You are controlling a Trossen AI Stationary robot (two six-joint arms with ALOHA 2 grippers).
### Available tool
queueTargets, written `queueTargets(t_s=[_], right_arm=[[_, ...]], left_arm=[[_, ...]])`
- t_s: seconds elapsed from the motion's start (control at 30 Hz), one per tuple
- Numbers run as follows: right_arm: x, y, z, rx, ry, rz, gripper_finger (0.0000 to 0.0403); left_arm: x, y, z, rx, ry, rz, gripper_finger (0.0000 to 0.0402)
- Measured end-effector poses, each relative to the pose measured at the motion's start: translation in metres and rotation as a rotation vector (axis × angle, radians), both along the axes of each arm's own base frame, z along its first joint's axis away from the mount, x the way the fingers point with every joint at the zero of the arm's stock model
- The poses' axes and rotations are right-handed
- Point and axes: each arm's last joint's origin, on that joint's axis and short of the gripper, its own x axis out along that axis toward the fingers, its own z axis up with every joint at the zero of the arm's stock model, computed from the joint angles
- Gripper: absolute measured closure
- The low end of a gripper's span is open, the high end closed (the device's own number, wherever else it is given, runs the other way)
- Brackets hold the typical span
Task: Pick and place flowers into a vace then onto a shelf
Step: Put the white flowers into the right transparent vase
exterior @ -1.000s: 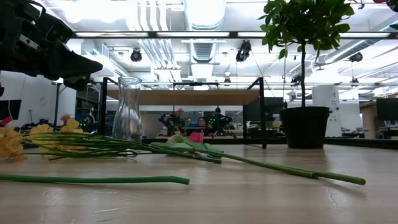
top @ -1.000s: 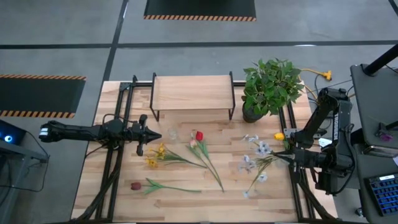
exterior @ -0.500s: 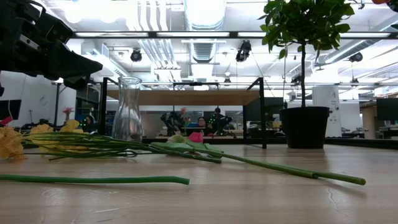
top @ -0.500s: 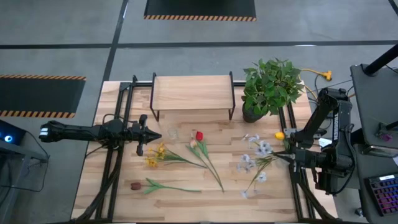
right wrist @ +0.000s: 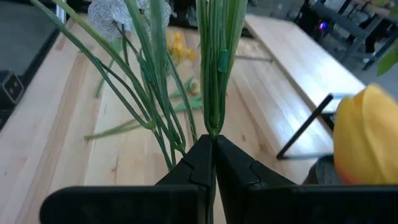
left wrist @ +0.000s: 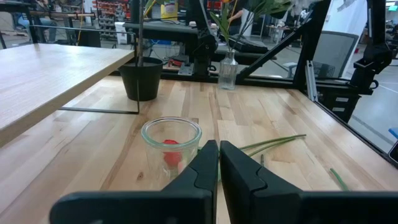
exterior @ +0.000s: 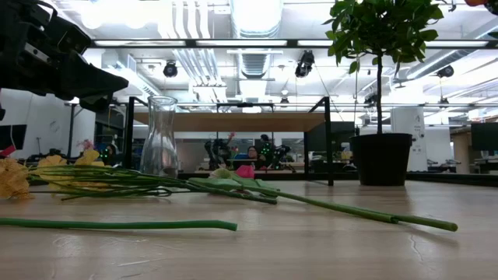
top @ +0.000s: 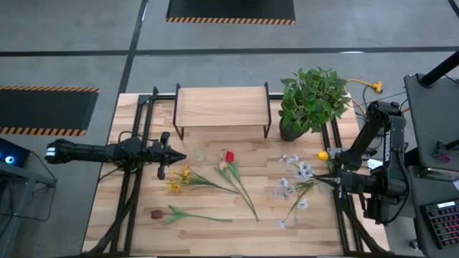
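Left gripper: the left gripper point(top: 181, 155) is held over the left half of the table, its fingers point(left wrist: 205, 163) pressed together with nothing between them, pointing at the vase.
Vase: a clear glass vase point(top: 199, 153) is seen standing upright and unfilled just right of the left gripper's tips, in front of the shelf; a red bloom shows through its glass in the left wrist view.
Right gripper: the right gripper point(top: 331, 179) is placed at the right edge of the table, jaws together; green stems meet its tips in the right wrist view, but whether they are pinched cannot be told.
Flowers: some of the flowers are spread flat on the table point(top: 215, 229). Yellow ones point(top: 181, 179) lie just near of the left gripper, a red one point(top: 229, 156) at centre, and a dark maroon one point(top: 157, 213) at near left; pale white-lilac sprays point(top: 294, 183) stand in another glass vase beside the right gripper, with a yellow head point(top: 322, 156) just far of it.
Shelf: the shelf point(top: 221, 107) is set at the far centre, nothing on its top.
Potted plant: a potted plant point(top: 312, 97) is stood right of the shelf.
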Motion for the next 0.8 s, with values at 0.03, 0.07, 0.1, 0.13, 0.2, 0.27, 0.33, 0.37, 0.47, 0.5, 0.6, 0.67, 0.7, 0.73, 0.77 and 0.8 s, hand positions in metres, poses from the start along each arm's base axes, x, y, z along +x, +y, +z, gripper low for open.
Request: queueTargets(t_s=[0.03, 0.07, 0.1, 0.13, 0.2, 0.27, 0.33, 0.37, 0.47, 0.5, 0.6, 0.67, 0.7, 0.73, 0.77, 0.8], right_arm=[[0.000, 0.000, 0.000, 0.003, 0.017, -0.003, 0.0394], [0.000, 0.000, -0.001, 0.007, 0.034, -0.006, 0.0394], [-0.001, 0.000, -0.002, 0.011, 0.044, -0.009, 0.0394], [-0.001, 0.000, -0.003, 0.016, 0.054, -0.014, 0.0394], [-0.001, -0.001, -0.004, 0.026, 0.071, -0.022, 0.0394], [-0.001, -0.001, -0.006, 0.036, 0.086, -0.032, 0.0394], [-0.002, -0.001, -0.008, 0.038, 0.095, -0.040, 0.0394], [-0.002, -0.002, -0.009, 0.039, 0.100, -0.043, 0.0394], [-0.002, -0.003, -0.014, 0.041, 0.108, -0.057, 0.0394], [-0.002, -0.003, -0.015, 0.042, 0.107, -0.061, 0.0394], [-0.003, -0.004, -0.018, 0.047, 0.105, -0.072, 0.0394], [-0.003, -0.004, -0.019, 0.053, 0.103, -0.076, 0.0394], [-0.002, -0.004, -0.019, 0.058, 0.102, -0.076, 0.0394], [-0.002, -0.004, -0.019, 0.061, 0.101, -0.077, 0.0394], [-0.002, -0.004, -0.019, 0.064, 0.099, -0.078, 0.0394], [-0.002, -0.004, -0.018, 0.069, 0.095, -0.081, 0.0394]], left_arm=[[0.000, 0.000, 0.000, 0.000, 0.000, 0.000, 0.0402], [0.000, 0.000, 0.000, 0.000, 0.000, 0.000, 0.0402], [0.000, 0.000, 0.000, 0.000, 0.000, 0.000, 0.0402], [0.000, 0.000, 0.000, 0.000, 0.000, 0.000, 0.0402], [0.000, 0.000, 0.000, 0.000, 0.000, 0.000, 0.0402], [0.000, 0.000, 0.000, 0.000, 0.000, 0.000, 0.0402], [0.000, 0.000, 0.000, 0.000, 0.000, 0.000, 0.0402], [0.000, 0.000, 0.000, 0.000, 0.000, 0.000, 0.0402], [0.000, 0.000, 0.000, 0.000, 0.000, 0.000, 0.0402], [0.000, 0.000, 0.000, 0.000, 0.000, 0.000, 0.0402], [0.000, 0.000, 0.000, 0.000, 0.000, 0.000, 0.0402], [0.000, 0.000, 0.000, 0.000, 0.000, 0.000, 0.0402], [0.000, 0.000, 0.000, 0.000, 0.000, 0.000, 0.0402], [0.000, 0.000, 0.000, 0.000, 0.000, 0.000, 0.0402], [0.000, 0.000, 0.000, 0.000, -0.001, 0.000, 0.0402], [0.000, 0.000, 0.000, 0.000, 0.000, 0.000, 0.0402]])
